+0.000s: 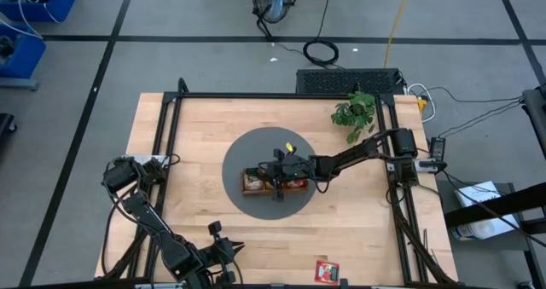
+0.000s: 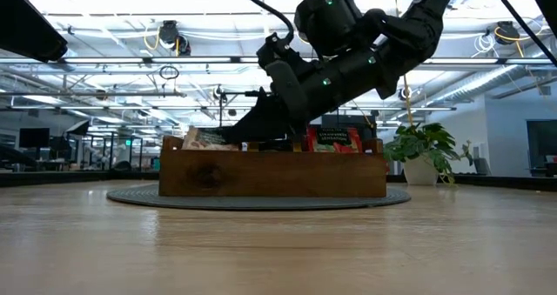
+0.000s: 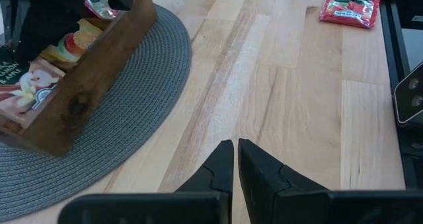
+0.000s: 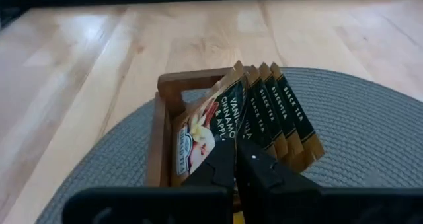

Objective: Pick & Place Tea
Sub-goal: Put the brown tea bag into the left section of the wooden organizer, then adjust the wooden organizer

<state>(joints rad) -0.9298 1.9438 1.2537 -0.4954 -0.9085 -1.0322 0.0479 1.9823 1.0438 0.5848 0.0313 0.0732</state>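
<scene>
A pale wood-plank tabletop (image 1: 196,135) framed by black rails carries a round grey woven mat (image 1: 243,157) at its centre. A brown wooden tray (image 1: 253,189) stands on the mat. A potted green plant (image 1: 354,112) stands toward two o'clock from the mat. A red tea packet (image 1: 327,272) lies flat near the edge, around five o'clock.

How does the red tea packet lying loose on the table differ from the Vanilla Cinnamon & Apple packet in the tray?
The red tea packet lies flat on bare wood, near the table's edge; the vanilla packet stands on edge inside the wooden tray, beside black tea packets. The red packet has no gripper near it; the shut right gripper is at the vanilla packet. Both are small flat rectangles.
</scene>
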